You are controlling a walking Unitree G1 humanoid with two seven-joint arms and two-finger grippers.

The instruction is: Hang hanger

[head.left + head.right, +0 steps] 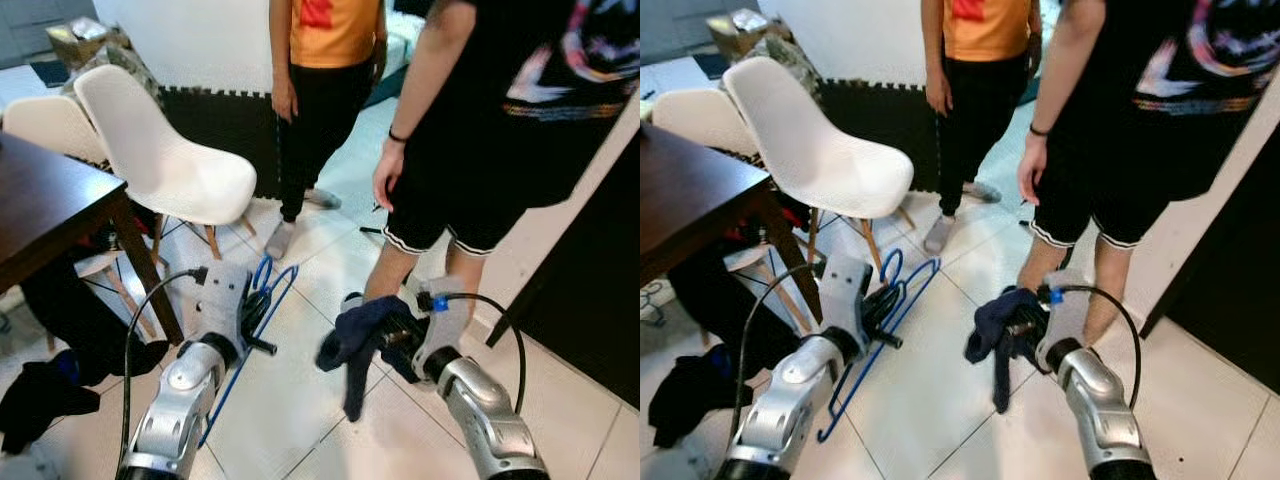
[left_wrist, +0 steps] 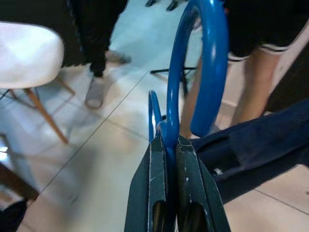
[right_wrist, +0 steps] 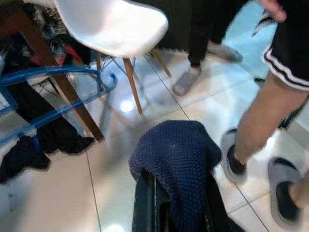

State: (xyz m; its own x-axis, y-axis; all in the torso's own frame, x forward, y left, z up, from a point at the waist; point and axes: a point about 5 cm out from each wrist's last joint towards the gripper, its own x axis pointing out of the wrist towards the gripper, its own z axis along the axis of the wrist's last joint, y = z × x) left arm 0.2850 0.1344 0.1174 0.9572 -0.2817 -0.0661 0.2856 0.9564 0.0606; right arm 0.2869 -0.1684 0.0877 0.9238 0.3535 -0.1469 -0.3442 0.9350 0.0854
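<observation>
We are clamping the blue hanger (image 1: pixel 262 300) in our left gripper (image 1: pixel 255 310), its long axis slanting floorward, while our right gripper (image 1: pixel 392 340), alongside to the right, is pinching a dark knit garment (image 1: pixel 358 335).

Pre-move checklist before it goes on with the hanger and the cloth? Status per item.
1. Left gripper clamped on blue hanger: ok, fingers pinch the wire just under the hook.
2. Right gripper holding dark blue cloth: ok, cloth drapes over the fingers.
3. Cloth threaded on hanger: not ok, they are apart.
4. Rail or hook to hang on: cannot tell, none in view.
5. Path ahead clear: not ok, person's legs stand just beyond the cloth.
6. White chair clear of hanger: ok.
</observation>
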